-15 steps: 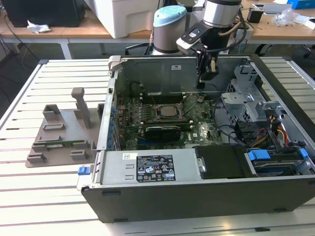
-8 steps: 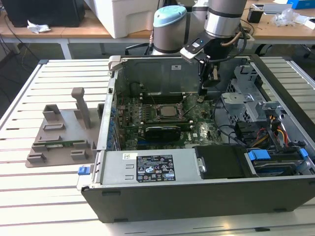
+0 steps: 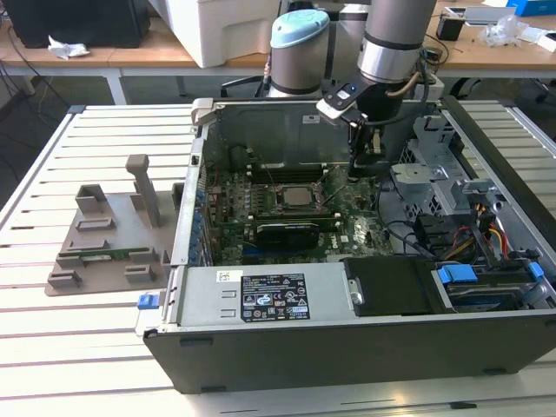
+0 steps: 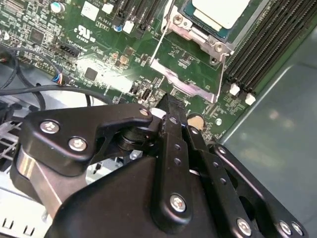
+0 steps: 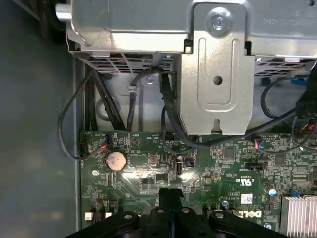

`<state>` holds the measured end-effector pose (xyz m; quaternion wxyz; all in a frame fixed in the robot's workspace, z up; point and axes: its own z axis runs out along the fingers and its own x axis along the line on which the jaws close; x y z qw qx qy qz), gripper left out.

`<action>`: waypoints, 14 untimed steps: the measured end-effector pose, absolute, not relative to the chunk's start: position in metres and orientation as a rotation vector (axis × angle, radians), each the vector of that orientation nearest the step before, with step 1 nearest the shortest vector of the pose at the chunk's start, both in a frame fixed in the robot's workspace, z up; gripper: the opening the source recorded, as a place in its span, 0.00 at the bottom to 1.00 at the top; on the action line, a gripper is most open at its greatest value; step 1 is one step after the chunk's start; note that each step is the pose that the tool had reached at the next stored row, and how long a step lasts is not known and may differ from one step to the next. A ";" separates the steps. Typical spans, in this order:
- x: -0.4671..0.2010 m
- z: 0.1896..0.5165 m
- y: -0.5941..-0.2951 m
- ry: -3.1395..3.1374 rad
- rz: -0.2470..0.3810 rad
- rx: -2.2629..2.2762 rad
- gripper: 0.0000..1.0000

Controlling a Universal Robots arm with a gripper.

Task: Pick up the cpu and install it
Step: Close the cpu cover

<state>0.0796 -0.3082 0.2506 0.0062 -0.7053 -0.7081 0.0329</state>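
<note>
The cpu (image 3: 292, 197), a square chip with a shiny silver top, lies in the motherboard socket inside the open computer case (image 3: 261, 347). The second wrist view has the cpu (image 4: 220, 10) sitting within the socket's metal frame (image 4: 198, 37). My gripper (image 3: 361, 172) hangs over the green board to the exterior view's right of the socket, apart from the chip. Both wrist views show the gripper's (image 5: 171, 196) black fingers (image 4: 173, 111) pressed together, shut with nothing between them.
A grey holder fixture (image 3: 109, 234) rests on the slatted table at the exterior view's left. Inside the case are the power supply (image 3: 269, 295), a metal drive cage (image 5: 213, 64), loose black cables (image 5: 168, 119), memory slots (image 4: 267, 44) and a coin battery (image 5: 117, 159).
</note>
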 end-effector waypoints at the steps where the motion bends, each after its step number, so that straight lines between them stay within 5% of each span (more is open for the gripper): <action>1: 0.079 0.250 -0.308 -2.216 0.103 -2.207 0.11; 14: 0.040 0.249 -0.308 -2.215 0.101 -2.206 0.11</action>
